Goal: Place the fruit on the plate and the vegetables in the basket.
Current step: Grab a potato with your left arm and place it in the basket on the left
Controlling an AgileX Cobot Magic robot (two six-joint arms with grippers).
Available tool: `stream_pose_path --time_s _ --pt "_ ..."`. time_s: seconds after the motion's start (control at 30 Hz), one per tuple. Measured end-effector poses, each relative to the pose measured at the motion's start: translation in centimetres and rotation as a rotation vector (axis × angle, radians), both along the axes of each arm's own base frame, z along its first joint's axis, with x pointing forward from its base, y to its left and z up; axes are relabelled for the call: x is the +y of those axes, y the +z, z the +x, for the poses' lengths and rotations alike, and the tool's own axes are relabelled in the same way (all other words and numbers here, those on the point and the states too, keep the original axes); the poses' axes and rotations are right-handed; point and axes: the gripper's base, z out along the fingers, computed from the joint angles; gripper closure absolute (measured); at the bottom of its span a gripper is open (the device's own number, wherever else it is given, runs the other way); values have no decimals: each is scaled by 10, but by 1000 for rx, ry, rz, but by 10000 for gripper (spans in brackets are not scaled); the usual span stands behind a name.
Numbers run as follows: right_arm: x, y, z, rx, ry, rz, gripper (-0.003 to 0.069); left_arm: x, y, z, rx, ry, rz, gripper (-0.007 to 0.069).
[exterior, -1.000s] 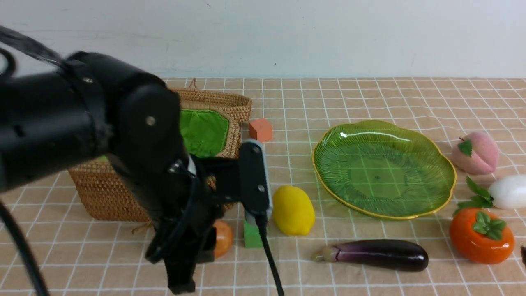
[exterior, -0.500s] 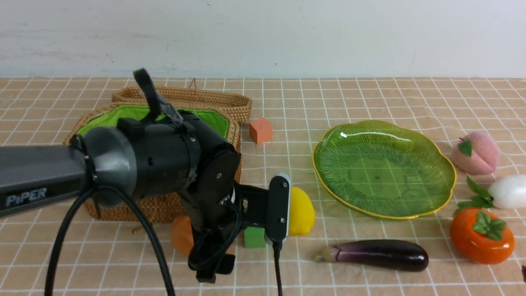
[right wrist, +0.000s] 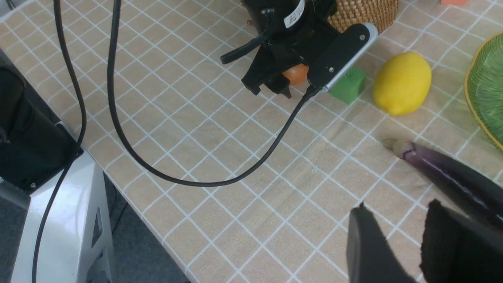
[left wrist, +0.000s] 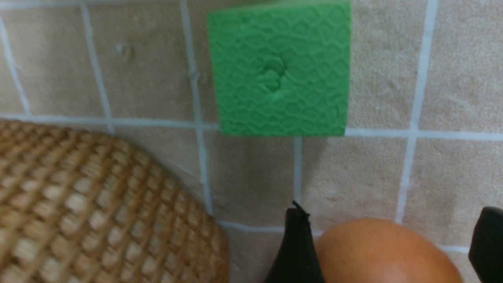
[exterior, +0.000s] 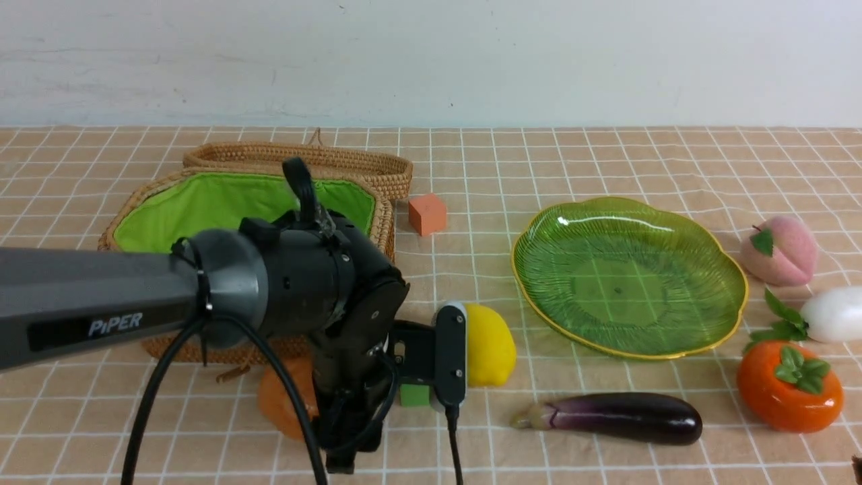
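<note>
- White wall [exterior: 539, 60] at the back, faint scuffs. The counter [exterior: 606, 451] is covered in a tan cloth with white grid lines.
- Right wrist view: counter edge, dark grey floor [right wrist: 129, 239] beyond it, black cable [right wrist: 196, 181] looping over the cloth.
- Basket [exterior: 202, 205] back left, lid folded back, green lining showing. Orange cube [exterior: 427, 213] on the cloth near its right side.
- Plate [exterior: 630, 276] right of centre.
- Lemon [exterior: 491, 343] on the cloth between basket and plate, green cube [left wrist: 279, 70] just beside it.
- Eggplant [exterior: 619, 417] lies flat in front of the plate.
- Peach [exterior: 781, 250], radish [exterior: 832, 313] and persimmon [exterior: 788, 387] on the cloth right of the plate.
- Left gripper [left wrist: 391, 214] low in front of the basket, jaws wide on either side of the potato [left wrist: 385, 255], which sits on the cloth.
- Right gripper [right wrist: 397, 205] above the cloth near the eggplant, narrow gap, nothing between.
</note>
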Motion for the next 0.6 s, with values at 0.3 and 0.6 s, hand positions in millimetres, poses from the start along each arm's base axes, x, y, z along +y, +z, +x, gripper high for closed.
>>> stream_pose_path --time_s 0.3,0.6 --pt "0 0 0 2 1 -1 442 4 -4 -4 53 48 37 120" --pt "0 0 0 2 1 -1 442 6 17 -12 68 94 -21 90"
